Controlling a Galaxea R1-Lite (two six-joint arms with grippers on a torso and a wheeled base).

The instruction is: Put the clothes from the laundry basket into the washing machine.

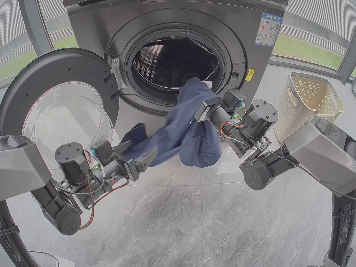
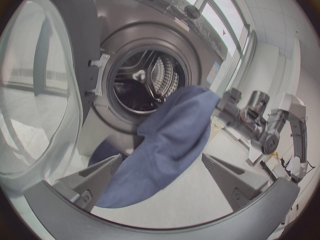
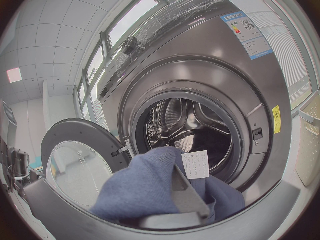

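Note:
A blue garment [image 1: 189, 130] hangs in front of the washing machine [image 1: 241, 34], its top end at the lower rim of the drum opening [image 1: 174, 67]. My right gripper [image 1: 198, 106] is shut on that top end; the right wrist view has the blue garment [image 3: 146, 187] bunched over one finger [image 3: 186, 194], a white label showing. The garment's lower end trails left toward my left gripper [image 1: 139, 153], which is open. In the left wrist view the blue garment [image 2: 170, 140] hangs between the spread fingers [image 2: 100, 174]. Dark clothing [image 1: 185, 62] lies inside the drum.
The round machine door [image 1: 55, 93] stands swung open to the left, close to my left arm. A cream perforated laundry basket [image 1: 311, 101] stands on the floor to the right of the machine, behind my right arm. Grey tiled floor [image 1: 193, 219] lies open in front.

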